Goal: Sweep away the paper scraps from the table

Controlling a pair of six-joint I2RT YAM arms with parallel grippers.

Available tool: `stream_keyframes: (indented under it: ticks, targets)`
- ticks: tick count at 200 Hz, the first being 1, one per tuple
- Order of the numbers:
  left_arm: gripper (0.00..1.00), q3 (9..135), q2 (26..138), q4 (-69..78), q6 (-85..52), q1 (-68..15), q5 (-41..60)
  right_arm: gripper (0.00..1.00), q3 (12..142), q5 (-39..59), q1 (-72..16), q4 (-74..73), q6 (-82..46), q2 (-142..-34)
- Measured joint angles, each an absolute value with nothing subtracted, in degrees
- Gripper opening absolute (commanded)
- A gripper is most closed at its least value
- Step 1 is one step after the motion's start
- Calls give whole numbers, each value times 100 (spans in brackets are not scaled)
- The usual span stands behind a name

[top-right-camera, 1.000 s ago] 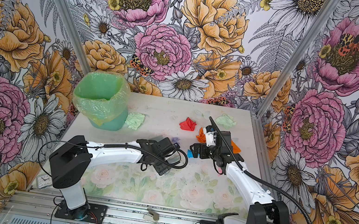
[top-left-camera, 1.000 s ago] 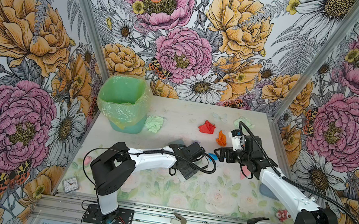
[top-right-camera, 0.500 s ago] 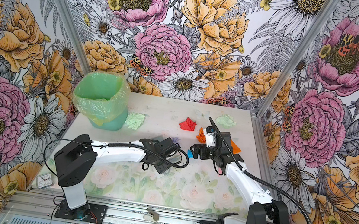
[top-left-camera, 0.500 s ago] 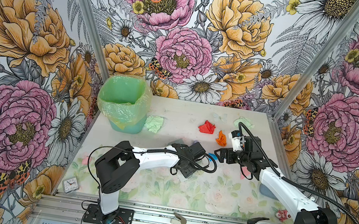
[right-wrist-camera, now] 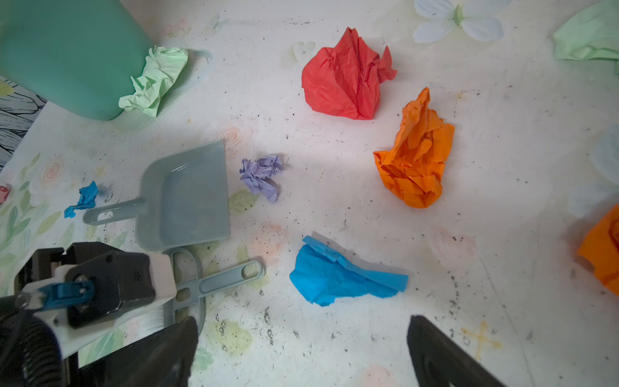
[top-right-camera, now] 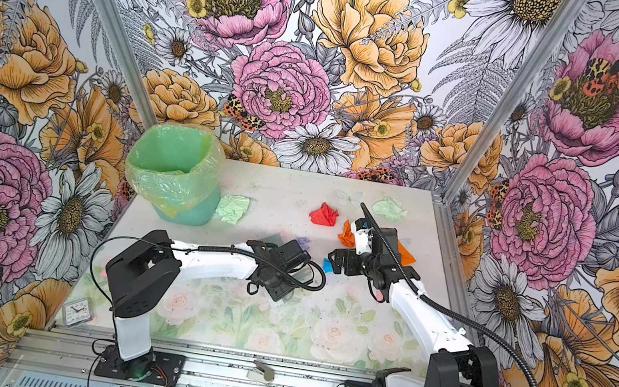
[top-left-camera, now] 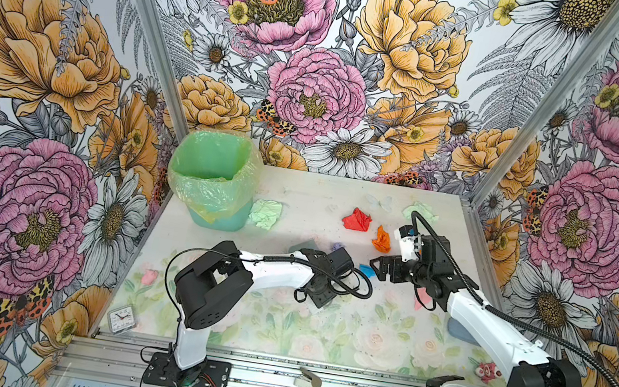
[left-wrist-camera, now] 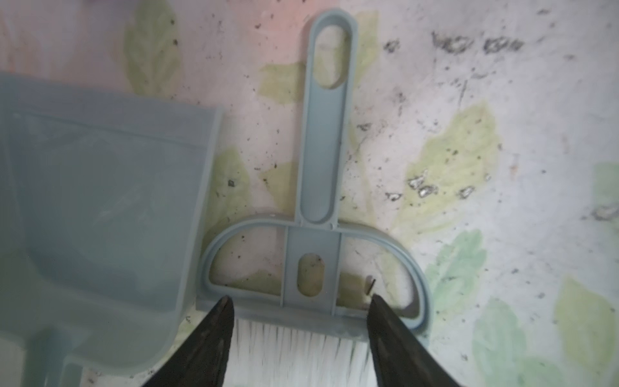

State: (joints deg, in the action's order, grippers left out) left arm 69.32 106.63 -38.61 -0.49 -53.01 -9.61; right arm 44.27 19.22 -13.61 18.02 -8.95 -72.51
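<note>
Paper scraps lie loose on the table, mostly toward its far side: red scrap, orange scrap, blue scrap, lilac scrap just beside the dustpan mouth, pale green scrap against the green bin. Right gripper: jaws wide, empty, above bare table near the blue scrap. Left gripper: jaws half-spread, straddling the brush at its bristle block; clamped or not, cannot tell. Brush lies flat beside the dustpan.
</note>
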Motion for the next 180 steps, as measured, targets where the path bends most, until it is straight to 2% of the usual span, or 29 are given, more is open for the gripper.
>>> stream_keyframes:
  ticks: [180]
  targets:
    - [59, 7212, 10978, -3892, -54, -5358, -928, 99, 4368, 1817, -1361, 1802, -895, -7249]
